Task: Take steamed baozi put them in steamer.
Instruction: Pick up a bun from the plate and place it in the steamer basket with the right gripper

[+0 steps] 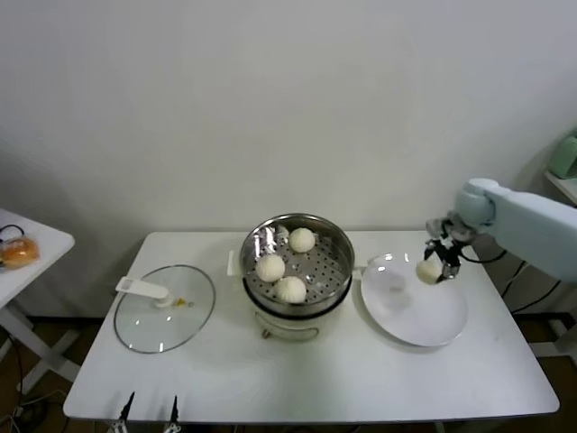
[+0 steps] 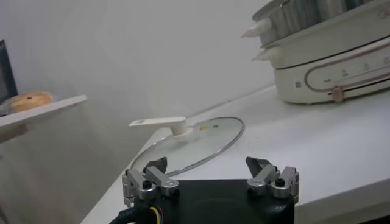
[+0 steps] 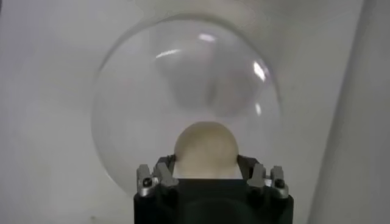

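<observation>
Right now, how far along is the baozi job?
Three baozi already sit in the steamer. The fourth baozi is clamped in the right hand above the white plate; it has yet to go into the steamer. The left hand waits open near the glass lid.

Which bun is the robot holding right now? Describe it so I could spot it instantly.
Start at the shiny steamer in the middle of the white table, then look to the flat white plate on its right. Just over that plate, the right gripper clasps a cream-white bun. It is the only white bun outside the steamer.
</observation>
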